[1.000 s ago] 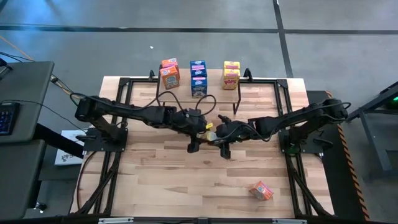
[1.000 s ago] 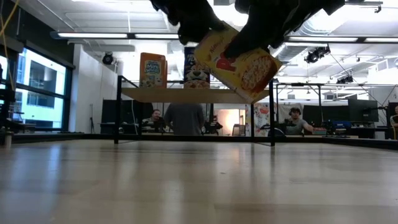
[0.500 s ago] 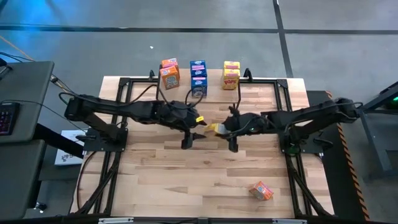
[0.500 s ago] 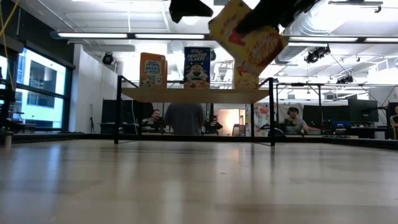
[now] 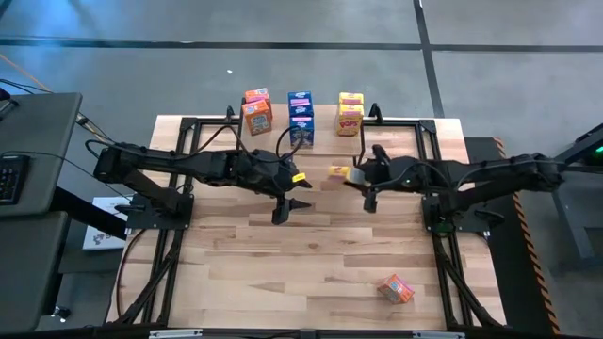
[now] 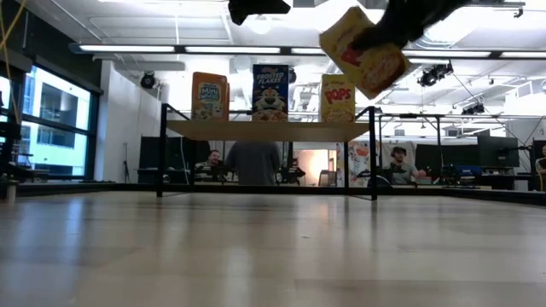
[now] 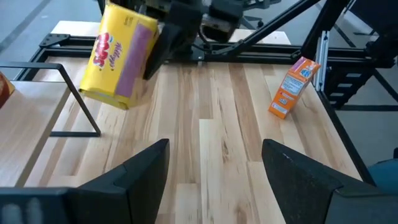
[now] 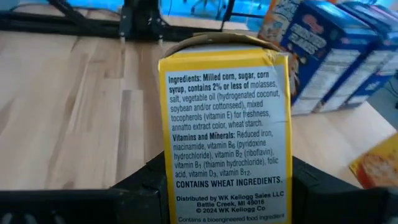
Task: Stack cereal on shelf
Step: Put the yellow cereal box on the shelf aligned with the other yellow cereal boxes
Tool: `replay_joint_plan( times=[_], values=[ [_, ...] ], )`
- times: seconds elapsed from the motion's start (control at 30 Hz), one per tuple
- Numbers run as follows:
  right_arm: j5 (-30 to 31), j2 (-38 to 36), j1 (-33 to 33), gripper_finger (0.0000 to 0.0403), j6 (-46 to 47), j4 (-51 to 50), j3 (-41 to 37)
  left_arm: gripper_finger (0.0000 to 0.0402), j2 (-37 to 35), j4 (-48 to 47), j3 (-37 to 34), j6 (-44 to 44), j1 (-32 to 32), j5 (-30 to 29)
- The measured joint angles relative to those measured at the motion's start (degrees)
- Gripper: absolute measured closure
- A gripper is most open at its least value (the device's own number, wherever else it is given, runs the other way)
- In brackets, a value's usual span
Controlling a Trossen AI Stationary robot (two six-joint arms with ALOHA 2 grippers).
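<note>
My right gripper [image 5: 352, 175] is shut on a yellow cereal box [image 5: 338, 172], held in the air over the table's middle, short of the shelf [image 6: 264, 130]. In the low view the yellow box [image 6: 364, 51] hangs tilted, above shelf level. On the shelf board an orange box [image 6: 210, 95], a blue box [image 6: 270, 92] and a yellow Pops box [image 6: 338, 98] stand upright on their bases. Another orange box [image 5: 396, 288] sits on the table near its near right corner. My left gripper [image 5: 290, 209] is open and empty, left of the held box. My right gripper pinches the yellow box between its two fingers [image 8: 140, 186], one on each broad face, with the narrow ingredients panel [image 8: 224, 124] turned toward the wrist. The fingers come about level from the table's right side. The box is lifted clear and tilted.
The shelf's thin black legs [image 7: 68, 99] stand on the far half of the table. The arms' black frames run along the left and right edges [image 5: 179, 202]. Bare wood lies across the near half [image 5: 283, 273]. People sit in the room beyond the shelf [image 6: 253, 162].
A second ago both grippers met at the yellow box. My left gripper stayed open and rose a little. My right gripper carried the box up and toward the far right, closer to the shelf, the box staying tilted.
</note>
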Motion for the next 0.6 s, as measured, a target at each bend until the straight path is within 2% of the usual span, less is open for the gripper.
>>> replay_joint_plan(
  times=[0.2, 0.33, 0.47, 0.6],
  values=[
    [-5.2, -8.3, -4.7, 0.0237, 0.3, 17.8, -13.7, 0.0154, 0.0, 0.0, 0.0, 0.0, 0.1, 0.0],
    [-9.0, -10.9, -8.5, 0.0237, -1.3, 30.4, -20.1, 0.0154, 0.0, 0.0, 0.0, 0.1, 0.8, 0.0],
    [-14.1, -11.0, -12.6, 0.0237, -3.2, 39.6, -23.4, 0.0154, 0.0, 0.0, 0.0, 0.1, 1.9, 0.0],
    [-18.0, -9.3, -16.4, 0.0237, -4.1, 44.3, -23.6, 0.0154, 0.0, -0.1, 0.0, 0.1, 3.3, 0.0]
  ],
)
